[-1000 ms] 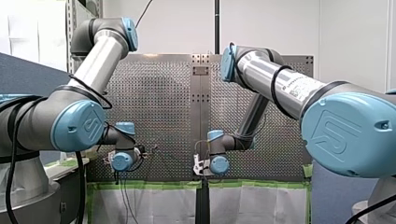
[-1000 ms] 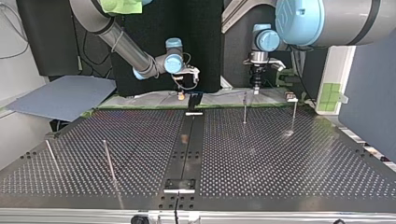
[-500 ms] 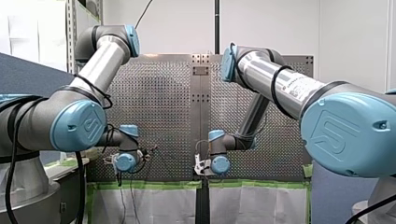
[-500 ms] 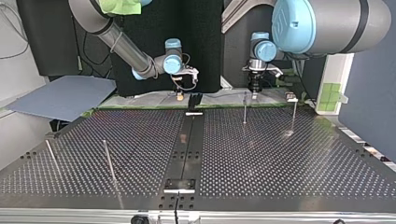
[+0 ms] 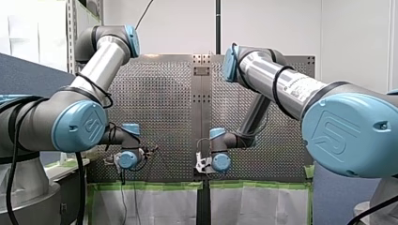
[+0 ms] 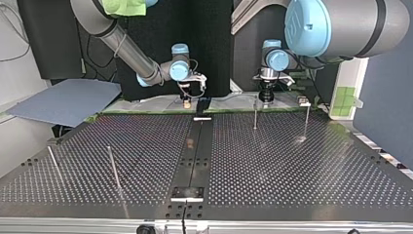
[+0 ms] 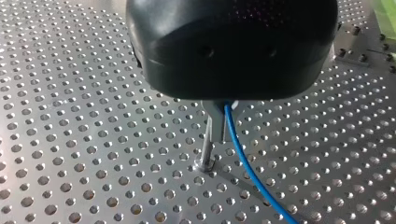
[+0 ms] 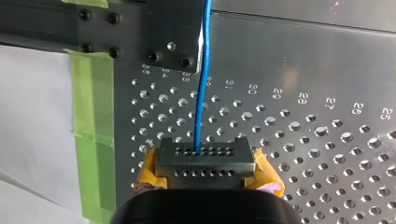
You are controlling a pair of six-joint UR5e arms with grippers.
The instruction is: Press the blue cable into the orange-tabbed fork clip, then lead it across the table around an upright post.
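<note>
In the right wrist view, my right fingers [image 8: 205,163] show as a grey block with rows of small holes, with yellow pads showing on either side of it. They are closed, and the blue cable [image 8: 201,93] enters the block at its upper edge and is pinched there. From the grip the cable runs straight ahead over the perforated bench [image 8: 303,70]. It then runs along the right side of a black plate [image 8: 175,32] that is screwed down at the bench's edge. A strip of green tape [image 8: 95,116] lies along the bench edge beside the fingers.

In the left wrist view, the black body hides most of my left fingers [image 7: 215,123]. Only a narrow metal tip shows, with no gap to be seen. The blue cable [image 7: 240,158] comes out tight against that tip, so the fingers are closed on it. From there the cable trails away over the bench holes in a gentle curve. An upright post [image 7: 207,150] stands just under the tip and close beside the cable. I cannot tell whether cable and post touch.

In the top view, both arms work at the far edge of the bench [image 6: 292,170]. My right fingers [image 6: 186,101] are at the left of a small black block [image 6: 203,105], which stands at the end of the centre rail. My left fingers [image 6: 265,96] hang at the right of the block, just beside the top of the upright post [image 6: 254,114]. In this view the cable is too thin to follow.
</note>
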